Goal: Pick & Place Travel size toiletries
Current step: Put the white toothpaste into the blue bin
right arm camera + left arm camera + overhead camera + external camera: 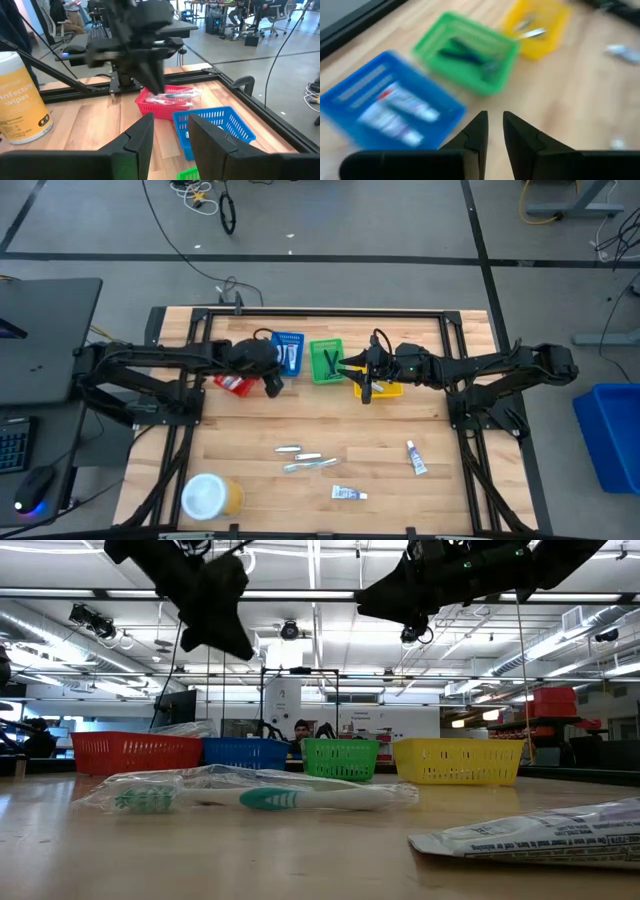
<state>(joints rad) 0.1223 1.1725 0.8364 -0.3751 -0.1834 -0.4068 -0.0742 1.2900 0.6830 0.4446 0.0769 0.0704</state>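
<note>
Several toiletries lie flat on the table's near half: two silvery tubes [298, 453], a wrapped toothbrush pack [311, 466] [250, 798], and two white tubes [348, 493] [415, 458]. Others lie in the bins: white tubes in the blue bin [390, 110], dark sticks in the green bin [467, 57], silvery tubes in the yellow bin [537, 27], and wrapped toothbrushes in the red bin [167, 102]. My left gripper [271, 383] [493, 122] hangs above the table between the red and blue bins, narrowly open and empty. My right gripper [367, 385] [170, 127] hovers over the yellow bin's left edge, open and empty.
Red [234, 383], blue [288, 352], green [327, 360] and yellow [382, 387] bins stand in a row on the table's far half. A yellow wipes jar with a white lid [210, 495] [20, 95] stands at the near left corner. Bare wood lies between bins and loose items.
</note>
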